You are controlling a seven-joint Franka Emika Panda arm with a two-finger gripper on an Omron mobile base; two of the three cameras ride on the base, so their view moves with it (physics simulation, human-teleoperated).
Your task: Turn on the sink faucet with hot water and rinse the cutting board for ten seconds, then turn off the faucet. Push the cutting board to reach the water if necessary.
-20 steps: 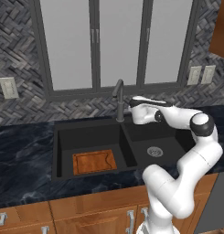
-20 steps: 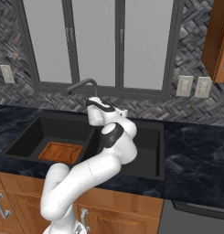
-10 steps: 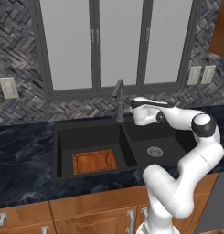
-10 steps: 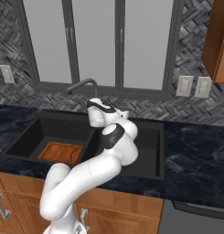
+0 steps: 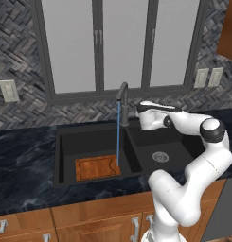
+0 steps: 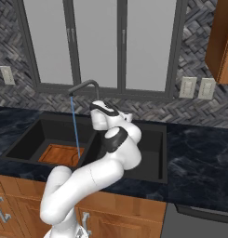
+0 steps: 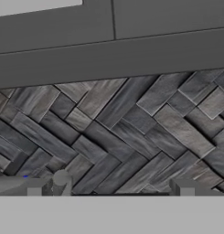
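A: The cutting board (image 5: pixel 98 167) lies flat on the floor of the left basin of the sink (image 5: pixel 61 158), toward the front. It is the one board in there.

B: And the water (image 5: pixel 118 134)?

A: One thin blue stream drops straight from the spout of the sink faucet (image 5: pixel 122 97) and lands at the board's right edge, close to the centre divider. From the right base view the stream (image 6: pixel 75 128) meets the near corner of the board (image 6: pixel 61 154).

B: What is in the other basin?

A: Just a round metal drain (image 5: pixel 159 156) in the right one. So two basins, one board, one drain in sight, one faucet.

B: The gripper (image 5: pixel 139 109)?

A: It hangs just right of the faucet post, above the divider. In the hand view the two finger tips (image 7: pixel 186 187) stand well apart, so it is spread wide and grips nothing. It faces the grey herringbone backsplash (image 7: pixel 131 132).

B: Anything else countable?

A: Two wall outlets (image 5: pixel 208 77) side by side at right, one outlet (image 5: pixel 8 90) at left.
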